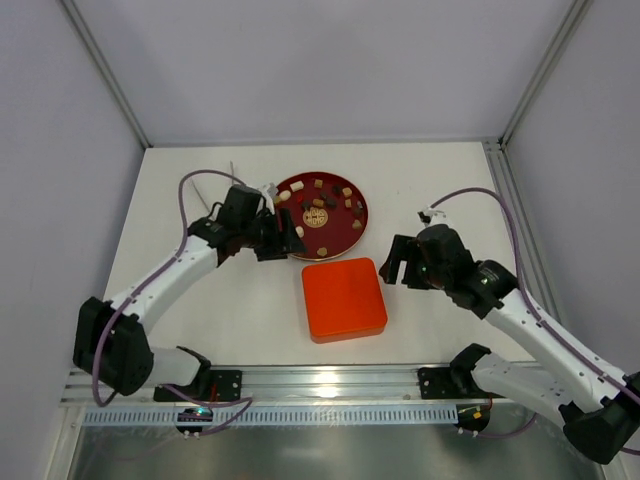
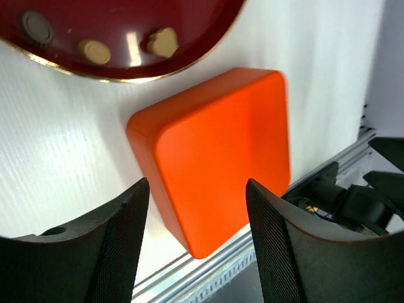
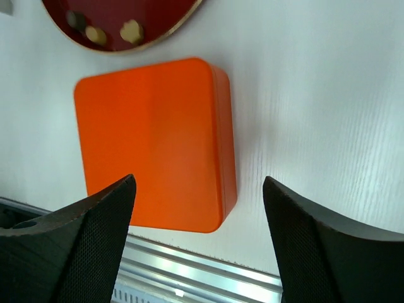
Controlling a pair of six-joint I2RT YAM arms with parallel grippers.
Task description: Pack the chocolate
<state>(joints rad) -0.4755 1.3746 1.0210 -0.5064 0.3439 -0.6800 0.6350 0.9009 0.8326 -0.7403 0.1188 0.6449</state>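
Observation:
Several pieces of chocolate (image 1: 318, 203), cream, caramel and dark brown, lie scattered on a round dark red plate (image 1: 338, 236) at the table's middle back. A closed orange-red square box (image 1: 343, 298) sits just in front of the plate. My left gripper (image 1: 283, 241) hovers at the plate's left edge, open and empty; its wrist view shows the box (image 2: 221, 158) below and three pieces of chocolate (image 2: 163, 41) on the plate (image 2: 126, 71). My right gripper (image 1: 396, 262) stands open and empty to the right of the box (image 3: 151, 139), and its wrist view also catches the chocolate (image 3: 131, 30).
An aluminium rail (image 1: 330, 380) runs along the near table edge, close in front of the box. Grey walls enclose the white table on the left, back and right. Purple cables loop over both arms.

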